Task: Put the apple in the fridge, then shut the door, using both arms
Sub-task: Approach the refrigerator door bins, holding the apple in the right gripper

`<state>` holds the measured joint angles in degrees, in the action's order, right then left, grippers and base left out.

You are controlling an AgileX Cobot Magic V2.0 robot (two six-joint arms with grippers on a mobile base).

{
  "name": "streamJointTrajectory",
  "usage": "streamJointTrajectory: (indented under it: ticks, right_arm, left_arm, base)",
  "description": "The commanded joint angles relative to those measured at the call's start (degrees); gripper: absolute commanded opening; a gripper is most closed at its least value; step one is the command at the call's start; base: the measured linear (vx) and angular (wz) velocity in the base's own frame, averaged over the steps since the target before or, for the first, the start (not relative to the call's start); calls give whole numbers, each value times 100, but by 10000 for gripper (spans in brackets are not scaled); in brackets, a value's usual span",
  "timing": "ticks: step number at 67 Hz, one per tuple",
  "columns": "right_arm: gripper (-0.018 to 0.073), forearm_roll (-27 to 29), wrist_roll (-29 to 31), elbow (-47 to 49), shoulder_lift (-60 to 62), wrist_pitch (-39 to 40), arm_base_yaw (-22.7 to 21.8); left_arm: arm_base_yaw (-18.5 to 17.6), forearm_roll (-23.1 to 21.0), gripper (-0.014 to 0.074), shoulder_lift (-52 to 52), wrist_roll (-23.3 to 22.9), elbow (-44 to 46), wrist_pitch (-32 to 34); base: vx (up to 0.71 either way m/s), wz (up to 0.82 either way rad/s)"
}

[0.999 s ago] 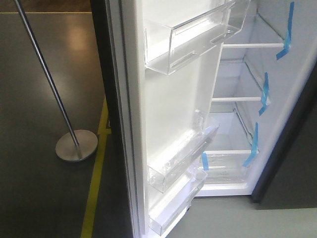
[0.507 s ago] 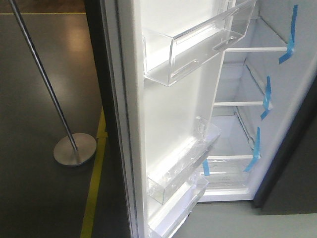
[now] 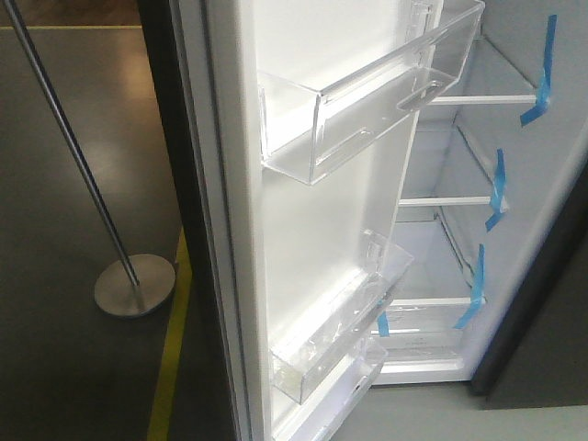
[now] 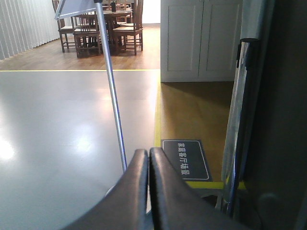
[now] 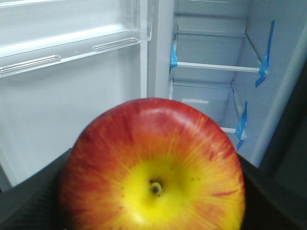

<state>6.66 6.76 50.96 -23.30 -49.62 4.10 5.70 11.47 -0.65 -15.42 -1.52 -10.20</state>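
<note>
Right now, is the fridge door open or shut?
Open. The tall dark grey fridge door, white-lined, stands swung out; its clear plastic bin faces the camera and blue-taped glass shelves show inside.

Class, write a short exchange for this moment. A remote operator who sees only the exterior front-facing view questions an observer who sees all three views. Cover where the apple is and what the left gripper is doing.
Operator: I see the door open and the fridge shelves bare, but no apple and no arms. Where is the apple?
Observer: In the right wrist view, the apple sits in the right gripper, stem dimple towards the camera, with the taped shelves beyond it.
Operator: And the left gripper?
Observer: In the left wrist view, the left gripper is shut on nothing, outside the fridge, with a metal pole ahead of it.
</note>
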Motion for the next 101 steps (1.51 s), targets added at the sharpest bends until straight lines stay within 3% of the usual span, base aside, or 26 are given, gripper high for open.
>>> streamJointTrajectory:
  ticks: [1, 101]
  right_arm:
    - [150, 7, 51, 133, -68, 482, -5]
    - [150, 7, 51, 133, -68, 480, -5]
  left_arm:
    - [-24, -32, -8, -81, 3, -89, 398]
    - [-24, -32, -8, -81, 3, -89, 398]
  base:
    - [6, -2]
    - [1, 0]
